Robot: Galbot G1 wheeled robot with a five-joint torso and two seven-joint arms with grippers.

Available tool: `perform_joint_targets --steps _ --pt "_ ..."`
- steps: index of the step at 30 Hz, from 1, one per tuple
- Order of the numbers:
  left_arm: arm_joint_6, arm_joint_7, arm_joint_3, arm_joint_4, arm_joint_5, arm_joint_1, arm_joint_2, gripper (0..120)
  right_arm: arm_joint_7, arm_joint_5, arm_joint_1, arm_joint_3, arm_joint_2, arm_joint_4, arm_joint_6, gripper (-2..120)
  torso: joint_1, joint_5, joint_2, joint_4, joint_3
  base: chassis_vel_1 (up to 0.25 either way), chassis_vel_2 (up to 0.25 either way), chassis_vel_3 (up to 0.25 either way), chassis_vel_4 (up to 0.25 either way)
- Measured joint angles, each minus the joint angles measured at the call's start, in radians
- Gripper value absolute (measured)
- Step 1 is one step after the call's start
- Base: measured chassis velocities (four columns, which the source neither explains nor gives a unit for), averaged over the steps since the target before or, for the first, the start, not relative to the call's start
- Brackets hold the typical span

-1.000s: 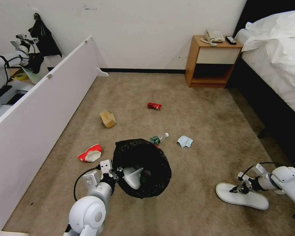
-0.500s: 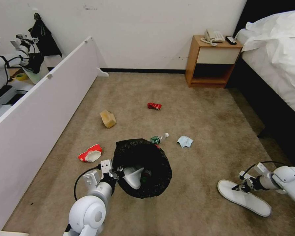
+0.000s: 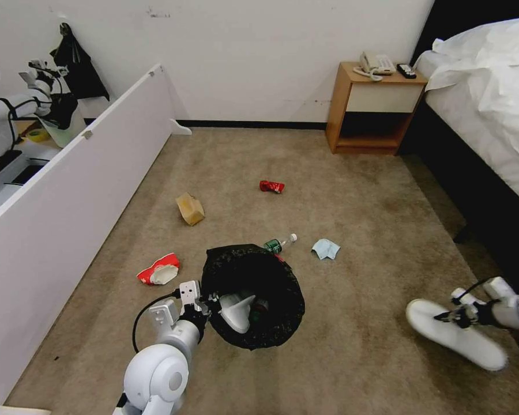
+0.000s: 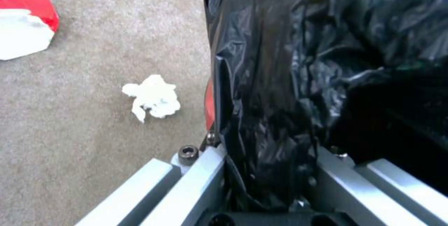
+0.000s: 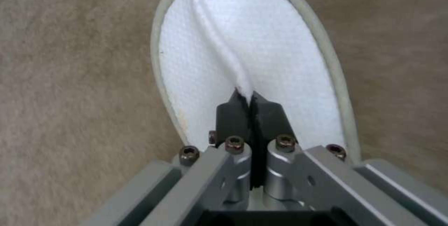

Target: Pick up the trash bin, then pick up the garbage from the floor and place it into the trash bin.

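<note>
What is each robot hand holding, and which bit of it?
The left hand pinches the trash bin by its bag-covered rim. The right hand pinches the white slipper by a fold of its fabric.

Slipper (image 3: pixel 457 333) right of trash bin (image 3: pixel 282 314)
</note>
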Motion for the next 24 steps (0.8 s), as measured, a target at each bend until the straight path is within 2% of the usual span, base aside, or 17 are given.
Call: perform_joint_targets --steps 2,5,10,17,24 --pt "0.002 0.000 0.002 0.000 -0.010 0.001 0.014 0 0.030 0.013 -0.054 0.067 -0.047 0.072 -0.003 0 0.000 -0.0001 0.000 0.0011 0.000 0.000 0.000 0.000 0.000" --pt "0.002 -0.001 0.003 0.000 -0.021 -0.002 0.027 0 0.066 0.037 -0.076 0.116 -0.080 0.140 -0.004 0 0.000 -0.0003 0.000 0.0011 0.000 0.000 0.000 0.000 0.000" --pt "0.007 -0.011 0.003 -0.003 -0.047 -0.003 0.040 0 0.103 0.072 -0.062 0.139 -0.091 0.196 -0.004 0 0.000 0.0000 0.000 0.0014 0.000 0.000 0.000 0.000 0.000" --pt "0.034 -0.048 0.000 -0.003 -0.094 -0.016 0.084 0 0.179 0.230 -0.029 0.221 -0.131 0.370 -0.019 0 0.000 -0.0002 0.000 0.0012 0.000 0.000 0.000 0.000 0.000" --pt "0.065 -0.083 0.002 -0.001 -0.140 -0.024 0.102 0 0.234 0.334 -0.019 0.278 -0.144 0.480 -0.009 0 0.000 -0.0003 0.000 0.0010 0.000 0.000 0.000 0.000 0.000"
